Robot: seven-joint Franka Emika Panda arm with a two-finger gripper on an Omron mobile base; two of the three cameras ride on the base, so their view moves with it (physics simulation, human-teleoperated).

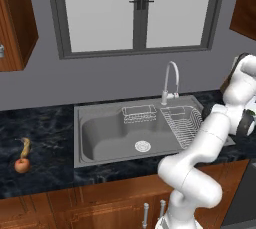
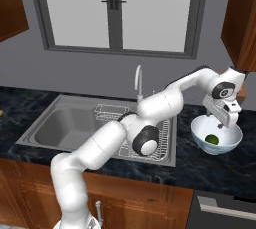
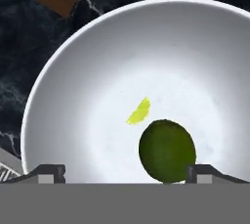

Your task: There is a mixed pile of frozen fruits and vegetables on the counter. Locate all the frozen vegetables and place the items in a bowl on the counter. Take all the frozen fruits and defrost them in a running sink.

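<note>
Pincer: jaws spread wide, nothing between them, hanging over the bowl.
Green ball: just below the pincer, lying free on the bowl floor.
Small green bit: beside the ball, also in the bowl.
Bowl: white, on the black worktop, directly under the pincer.
Sink: next to the bowl, on the arm's side.
Red fruit and banana: far beyond the sink, touching each other on the worktop.
</note>
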